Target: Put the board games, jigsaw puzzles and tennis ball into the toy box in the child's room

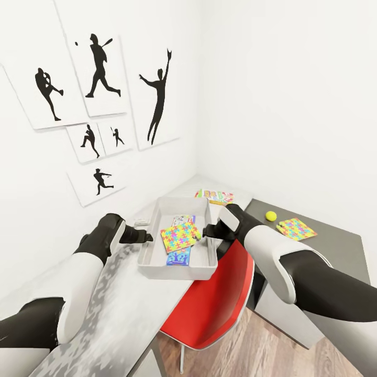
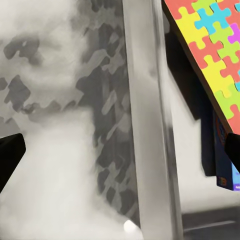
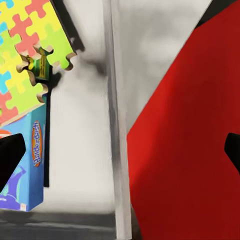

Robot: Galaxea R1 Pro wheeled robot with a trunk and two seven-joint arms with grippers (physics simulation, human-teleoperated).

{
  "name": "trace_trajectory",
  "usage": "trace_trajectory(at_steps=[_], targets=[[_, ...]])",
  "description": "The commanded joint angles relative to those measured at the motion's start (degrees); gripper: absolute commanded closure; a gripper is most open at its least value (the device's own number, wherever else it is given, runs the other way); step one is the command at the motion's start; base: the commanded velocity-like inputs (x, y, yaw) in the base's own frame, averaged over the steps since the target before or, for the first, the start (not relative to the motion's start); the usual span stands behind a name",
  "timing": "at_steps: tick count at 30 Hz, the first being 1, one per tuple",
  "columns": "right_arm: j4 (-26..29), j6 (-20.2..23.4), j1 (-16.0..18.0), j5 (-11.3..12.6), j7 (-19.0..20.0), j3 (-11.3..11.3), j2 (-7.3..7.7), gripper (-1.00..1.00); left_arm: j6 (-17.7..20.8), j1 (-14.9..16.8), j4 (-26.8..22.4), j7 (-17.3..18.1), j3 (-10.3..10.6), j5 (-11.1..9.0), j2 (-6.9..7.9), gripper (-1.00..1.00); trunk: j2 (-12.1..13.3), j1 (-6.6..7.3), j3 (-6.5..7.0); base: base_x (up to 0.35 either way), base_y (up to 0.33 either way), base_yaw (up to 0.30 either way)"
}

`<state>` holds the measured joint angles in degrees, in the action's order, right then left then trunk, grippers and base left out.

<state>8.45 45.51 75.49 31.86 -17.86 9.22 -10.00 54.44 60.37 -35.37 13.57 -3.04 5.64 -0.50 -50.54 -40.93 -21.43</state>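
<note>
- My left jaws (image 1: pixel 148 236) and right jaws (image 1: pixel 206 231) are hanging open, flanking the light grey open-topped toy box (image 1: pixel 152 260) at frame centre.
- A multicoloured jigsaw puzzle square (image 1: pixel 180 236) is lying inside, over a blue board game box (image 1: pixel 179 256).

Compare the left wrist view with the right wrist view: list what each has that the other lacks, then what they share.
Left wrist view alone: the dark grey blotches on the pale grey table top beside the bin.

Right wrist view alone: the red chair, and the notched corner of the puzzle.

Shared: the toy box wall running between the dark claw fingers, the jigsaw puzzle lying inside, and the light blue board game under it.
</note>
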Motion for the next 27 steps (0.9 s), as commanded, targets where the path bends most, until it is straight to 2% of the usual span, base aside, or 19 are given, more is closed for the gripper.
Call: trace_trajectory(at_steps=[1,27], targets=[[0.1,0.2,0.0,0.6,0.0,0.4,0.0,-1.0,0.2,0.0,-0.1,0.5,-0.3,0.6,-0.06,-1.0,-0.1,-0.01,-0.07,0.0,0.0,0.0],[0.1,0.3,0.0,0.6,0.7,0.4,0.0,-1.0,0.1,-0.3,-0.1,0.5,-0.3,0.3,-0.11,-1.0,-0.1,-0.01,-0.07,0.0,0.0,0.0]])
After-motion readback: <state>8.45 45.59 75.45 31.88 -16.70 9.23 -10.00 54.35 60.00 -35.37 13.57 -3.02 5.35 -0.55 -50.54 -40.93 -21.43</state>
